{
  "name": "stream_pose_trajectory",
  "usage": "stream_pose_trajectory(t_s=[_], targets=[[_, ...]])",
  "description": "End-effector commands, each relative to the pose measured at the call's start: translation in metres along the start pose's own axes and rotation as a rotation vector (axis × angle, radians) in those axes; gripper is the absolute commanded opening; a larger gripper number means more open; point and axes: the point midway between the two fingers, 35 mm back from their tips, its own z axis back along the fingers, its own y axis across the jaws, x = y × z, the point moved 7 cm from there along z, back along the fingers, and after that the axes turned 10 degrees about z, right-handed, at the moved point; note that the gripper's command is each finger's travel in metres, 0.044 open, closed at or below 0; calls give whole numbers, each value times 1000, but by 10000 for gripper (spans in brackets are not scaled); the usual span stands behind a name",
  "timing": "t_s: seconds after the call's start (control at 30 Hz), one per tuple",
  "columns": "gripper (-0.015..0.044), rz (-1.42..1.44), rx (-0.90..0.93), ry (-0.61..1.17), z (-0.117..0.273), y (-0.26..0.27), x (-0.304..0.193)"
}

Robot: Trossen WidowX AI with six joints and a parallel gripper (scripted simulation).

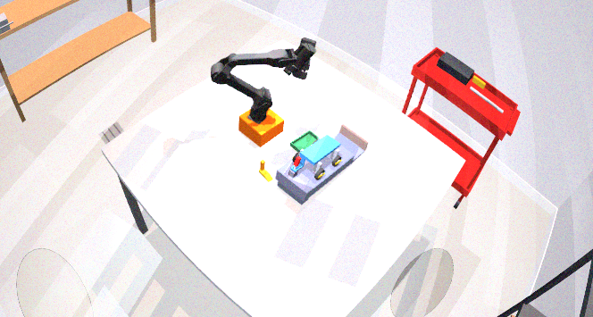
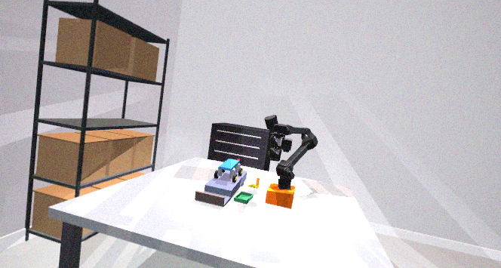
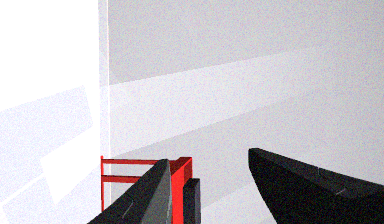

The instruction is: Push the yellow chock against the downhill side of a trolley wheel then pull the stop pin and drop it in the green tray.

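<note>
In the top view, the yellow chock (image 1: 265, 175) (image 2: 253, 186) with its upright orange handle (image 1: 263, 164) (image 2: 258, 183) stands on the white tabletop (image 1: 214, 197) (image 2: 302, 227), to the left of the ramp and well apart from the trolley. It looks small and light; its rubber base should grip once seated but may drag or tip if shoved high. The handle is the natural hold, pinched low and square.

The black claw (image 1: 295, 73) (image 2: 276, 148) (image 3: 209, 162) hangs in the air beyond the orange base block (image 1: 261, 132) (image 2: 280, 196), its fingers partly open with nothing between them. Next comes the red-headed stop pin (image 1: 297, 161) (image 2: 238, 159), in place at the uphill end; its head is probably stiff and slim, best taken centrally and drawn out straight. The shallow green tray (image 1: 304, 142) (image 2: 244, 198) lies beside the grey-blue ramp (image 1: 290, 189) (image 2: 222, 189).

The blue-topped trolley (image 1: 320, 149) (image 2: 230, 164) stands on the ramp, likely free-rolling and easily nudged. Its roof and legs crowd the way to the black wheels (image 1: 320, 174) (image 2: 235, 178), where the chock must enter from downhill. Farther right, the red metal cart (image 1: 460, 101) (image 3: 180, 185) stands off the tabletop, seemingly no obstacle.
</note>
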Motion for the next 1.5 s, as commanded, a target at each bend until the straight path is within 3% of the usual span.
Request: stream_pose_trajectory(t_s=[0.0,0.73,1.47], targets=[[190,-59,92,110,5,12,-21],[190,-489,534,623,82,97,-86],[190,-1080,873,1001,199,169,-68]])
